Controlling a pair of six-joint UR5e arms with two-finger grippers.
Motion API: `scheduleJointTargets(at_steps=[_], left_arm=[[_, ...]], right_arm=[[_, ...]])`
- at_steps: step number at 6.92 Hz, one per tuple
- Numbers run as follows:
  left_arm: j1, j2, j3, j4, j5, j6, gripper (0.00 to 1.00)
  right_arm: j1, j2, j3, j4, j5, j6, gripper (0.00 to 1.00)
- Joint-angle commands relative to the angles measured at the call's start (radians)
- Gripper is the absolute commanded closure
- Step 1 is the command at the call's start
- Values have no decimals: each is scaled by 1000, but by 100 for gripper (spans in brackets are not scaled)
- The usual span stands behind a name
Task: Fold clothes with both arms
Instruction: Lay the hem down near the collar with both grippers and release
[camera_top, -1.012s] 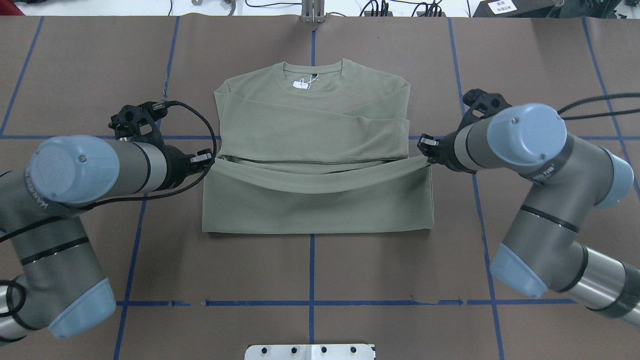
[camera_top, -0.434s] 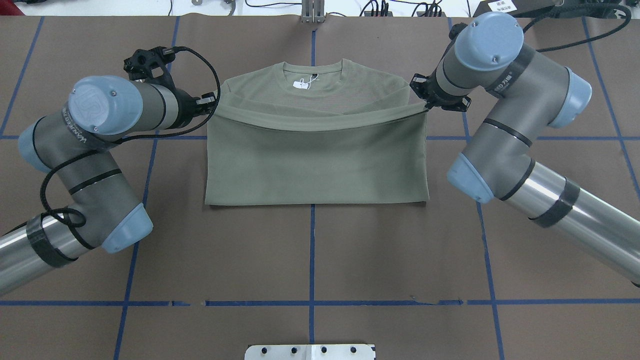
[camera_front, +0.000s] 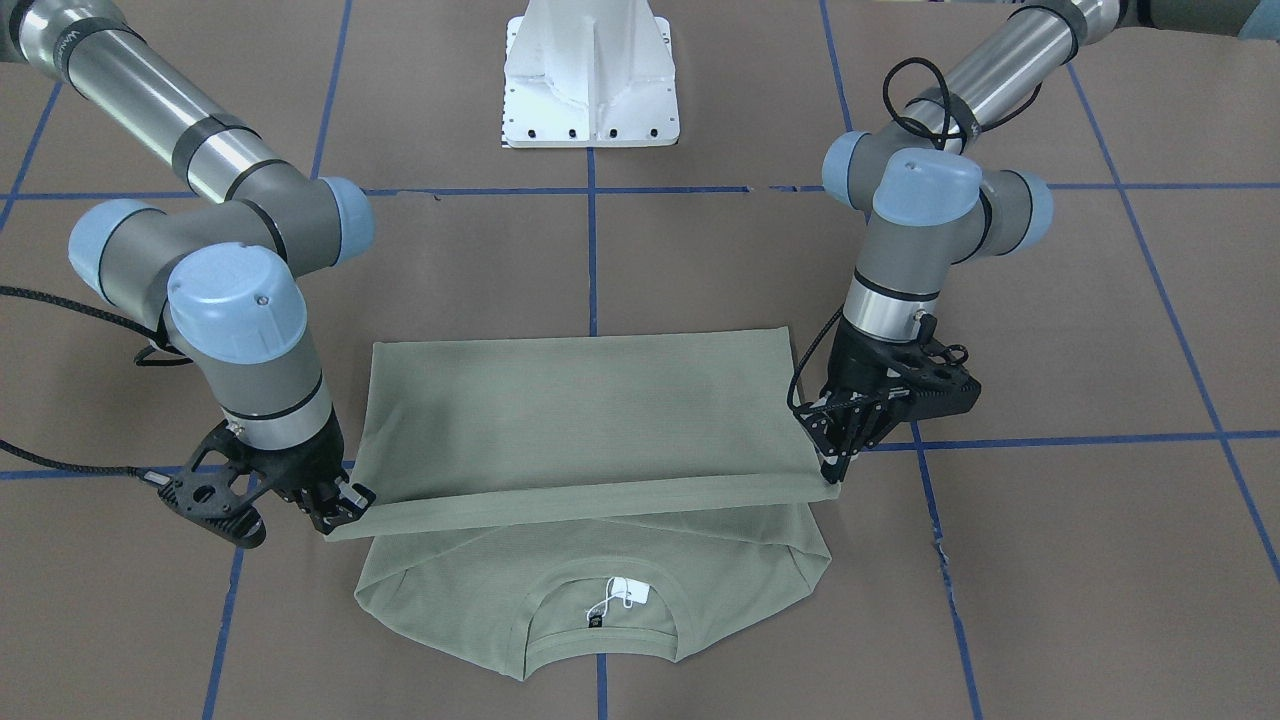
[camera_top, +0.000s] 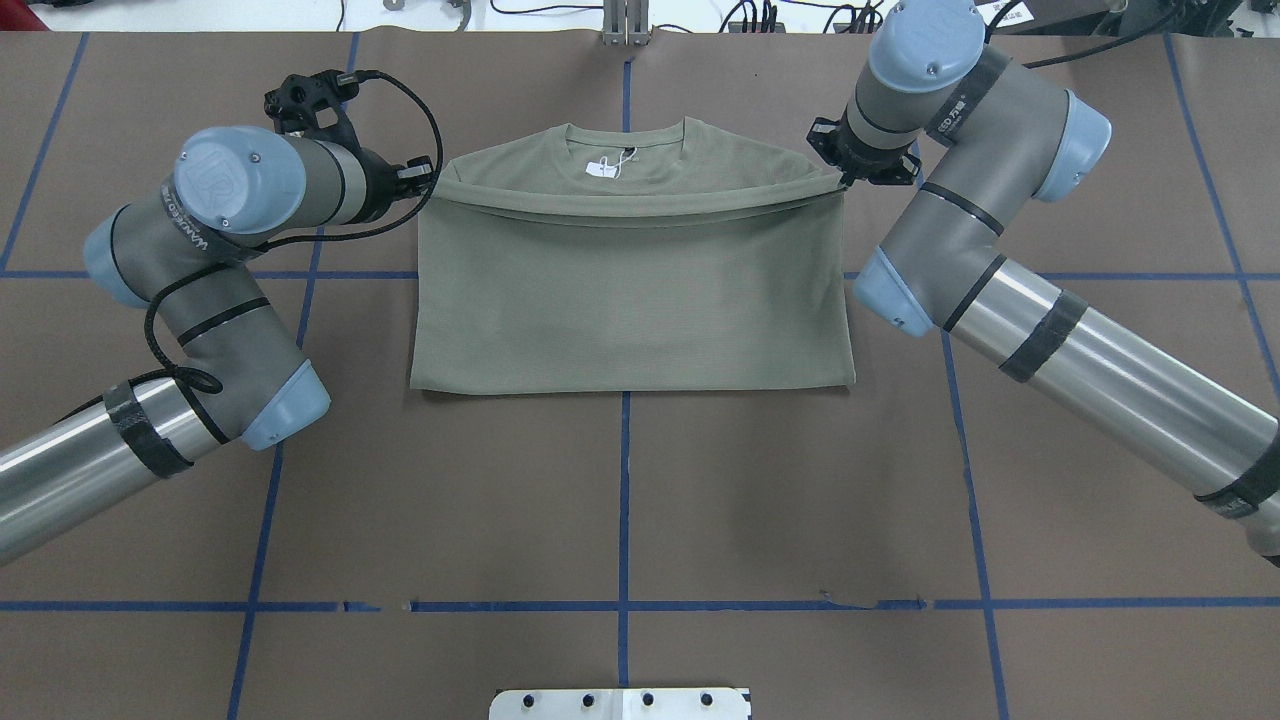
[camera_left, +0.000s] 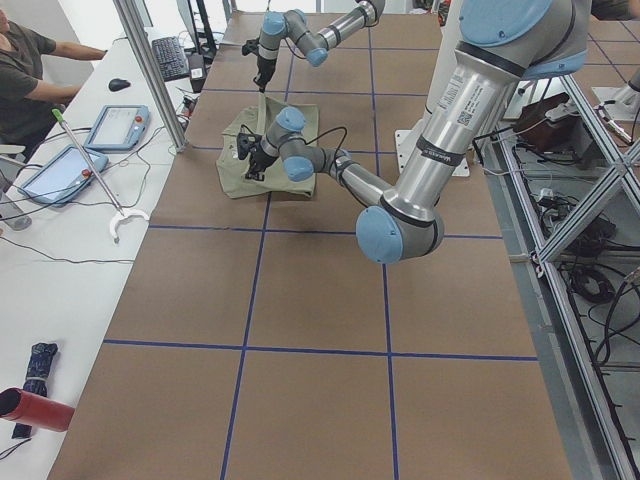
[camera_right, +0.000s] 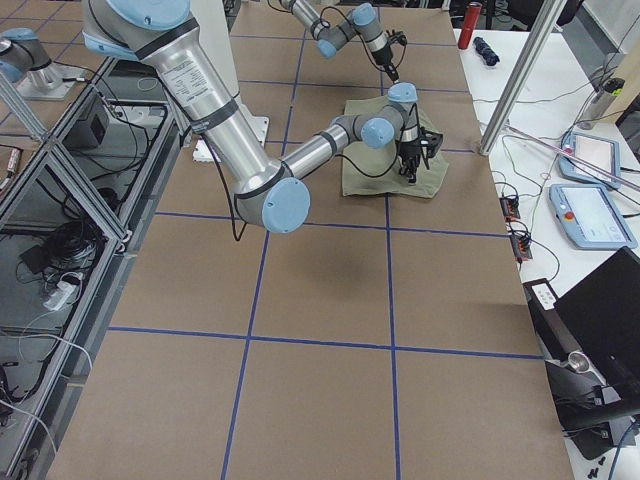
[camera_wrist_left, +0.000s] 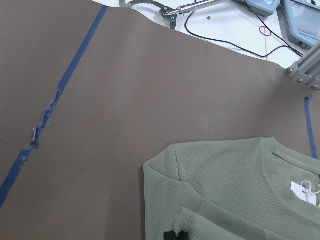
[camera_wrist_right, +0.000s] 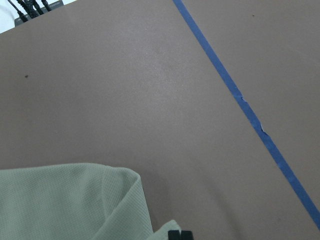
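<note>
The sage-green shirt (camera_top: 630, 300) lies flat in the middle of the table, its lower half doubled over toward the collar. The white hang tag (camera_top: 603, 168) still shows at the neck. My left gripper (camera_top: 428, 183) is shut on the left corner of the hem, just above the shoulder. Opposite it, my right gripper (camera_top: 843, 180) is shut on the right corner. In the front-facing view the left gripper (camera_front: 832, 470) and right gripper (camera_front: 345, 505) hold the hem edge stretched between them over the shirt (camera_front: 580, 410). Both wrist views show the shirt (camera_wrist_left: 225, 185) (camera_wrist_right: 65, 200) just beyond black fingertips.
Blue tape lines (camera_top: 624, 500) cross the brown table cover. The white pedestal base (camera_front: 590, 75) stands at the robot's side of the table. A person (camera_left: 30, 80) sits at a side bench with tablets (camera_left: 115, 125) beyond the table's far edge.
Both grippers have carried the hem away from the robot toward the collar. The folded sleeves are now covered and the hem reaches the shoulders.
</note>
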Motion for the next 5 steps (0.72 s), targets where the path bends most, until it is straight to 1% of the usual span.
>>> scheduleJointTargets(at_steps=[1, 3, 5], left_arm=[[-2, -16, 89, -85, 1, 3, 100], [-3, -17, 95, -89, 15, 9, 100], [-11, -25, 107, -92, 15, 21, 100]], right_arm=[[3, 32, -100, 79, -1, -2, 100], [6, 56, -140, 82, 0, -2, 100], [4, 66, -154, 82, 0, -2, 100]])
